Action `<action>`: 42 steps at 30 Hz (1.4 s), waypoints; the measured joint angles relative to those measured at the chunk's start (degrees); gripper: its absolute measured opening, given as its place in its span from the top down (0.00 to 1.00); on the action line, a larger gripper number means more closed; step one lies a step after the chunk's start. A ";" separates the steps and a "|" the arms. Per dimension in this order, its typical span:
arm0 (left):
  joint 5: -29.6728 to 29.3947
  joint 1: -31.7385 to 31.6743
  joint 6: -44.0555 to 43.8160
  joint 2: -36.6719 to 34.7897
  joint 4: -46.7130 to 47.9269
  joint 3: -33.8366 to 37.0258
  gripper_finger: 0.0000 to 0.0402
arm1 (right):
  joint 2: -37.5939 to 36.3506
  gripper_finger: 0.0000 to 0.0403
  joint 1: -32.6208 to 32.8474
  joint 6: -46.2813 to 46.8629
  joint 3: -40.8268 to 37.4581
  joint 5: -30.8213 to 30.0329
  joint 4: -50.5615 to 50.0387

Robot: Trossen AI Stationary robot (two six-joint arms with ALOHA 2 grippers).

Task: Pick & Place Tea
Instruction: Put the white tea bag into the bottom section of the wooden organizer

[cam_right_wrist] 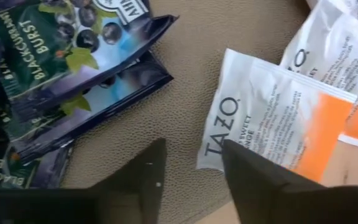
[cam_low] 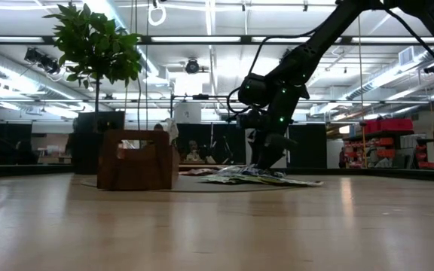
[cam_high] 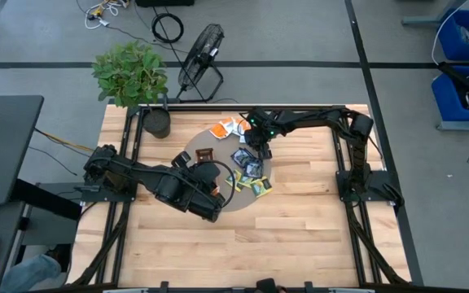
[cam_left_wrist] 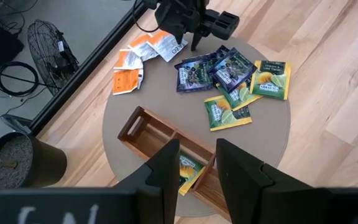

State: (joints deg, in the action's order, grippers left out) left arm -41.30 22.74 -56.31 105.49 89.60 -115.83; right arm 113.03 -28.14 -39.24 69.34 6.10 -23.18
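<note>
Progress: you are seeing one yellow-green square tea sachet point(cam_left_wrist: 190, 171) lying in the long brown wooden tray point(cam_left_wrist: 143, 131); remainder waiting. Right tool point(cam_right_wrist: 191, 163), at twelve o'clock, gaping, closing over an orange-and-white paper sachet point(cam_right_wrist: 272, 121). Left tool point(cam_left_wrist: 194, 163) hovering, parted, empty.

Table point(cam_high: 300, 236): carries a round mat point(cam_high: 218, 145) near its far-centre.
Wooden tray point(cam_left_wrist: 160, 144): on the mat's left part; one sachet point(cam_left_wrist: 190, 171) lies inside a compartment.
Loose sachets: on the mat, right of the tray; one cluster point(cam_left_wrist: 143, 55) toward the far edge, another cluster point(cam_left_wrist: 235, 81) nearer the middle, overlapping one another.
Right gripper point(cam_high: 262, 151): low over the mat, between the two clusters.
Left gripper point(cam_left_wrist: 196, 171): above the tray.
Potted plant point(cam_high: 133, 77): at the table's far-left corner.
Fan point(cam_high: 200, 57): on the floor behind the table, right of the plant.
</note>
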 joint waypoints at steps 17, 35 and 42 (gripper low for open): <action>0.02 0.00 0.04 0.00 -1.40 0.00 0.73 | -0.25 0.99 0.62 2.21 -0.11 -1.87 -1.17; 0.11 0.02 0.09 0.00 -1.59 0.02 0.73 | -5.31 1.00 4.11 2.75 5.95 -2.94 -6.23; 0.13 0.11 0.07 -0.02 -2.01 0.02 0.73 | -5.31 0.77 1.65 4.01 5.95 -3.55 -6.14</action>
State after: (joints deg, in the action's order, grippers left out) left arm -41.17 22.85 -56.25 105.47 87.59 -115.81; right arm 107.72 -26.49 -35.22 75.29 2.55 -29.32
